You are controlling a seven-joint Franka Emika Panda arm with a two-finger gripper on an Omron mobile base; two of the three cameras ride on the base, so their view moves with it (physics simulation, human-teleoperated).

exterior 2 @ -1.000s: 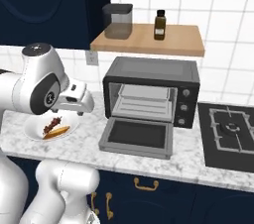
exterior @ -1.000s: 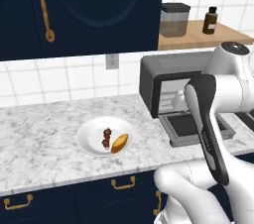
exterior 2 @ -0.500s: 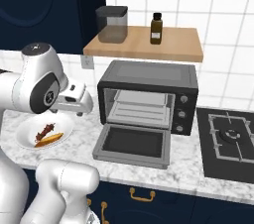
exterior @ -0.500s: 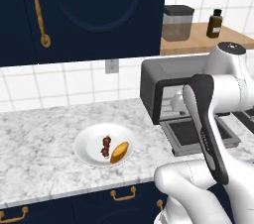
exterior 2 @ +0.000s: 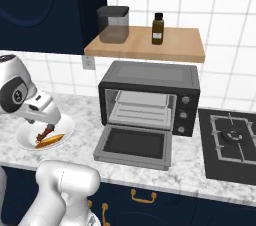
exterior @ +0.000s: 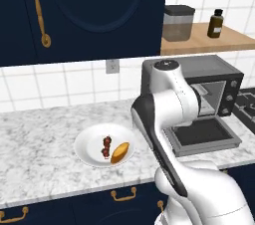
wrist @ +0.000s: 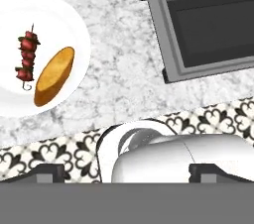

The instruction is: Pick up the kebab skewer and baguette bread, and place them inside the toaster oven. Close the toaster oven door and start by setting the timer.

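Note:
On the marble counter, a white plate (exterior: 84,152) (exterior 2: 22,140) (wrist: 74,25) holds the kebab skewer (exterior: 106,147) (exterior 2: 45,132) (wrist: 27,57) and, just to its right, the orange-tan baguette bread (exterior: 121,153) (exterior 2: 50,141) (wrist: 53,75). The dark grey toaster oven (exterior: 209,72) (exterior 2: 150,77) stands to the right. Its door (exterior: 201,134) (exterior 2: 132,145) (wrist: 213,27) lies folded down flat and the wire rack inside is bare. My gripper (exterior 2: 44,120) (wrist: 126,172) hangs to the right of the plate. It is open, its fingertips (wrist: 47,171) wide apart with nothing between them.
A wooden shelf (exterior 2: 180,50) above the oven carries a grey canister (exterior 2: 113,24) and a brown bottle (exterior 2: 158,28). A black stove (exterior 2: 230,140) lies right of the oven. Dark blue cabinets (exterior: 89,10) hang over the plate.
Both base views have shifted, so the base has moved; the plate and oven now sit slightly lower in the left view. My gripper stays open to the right of the plate.

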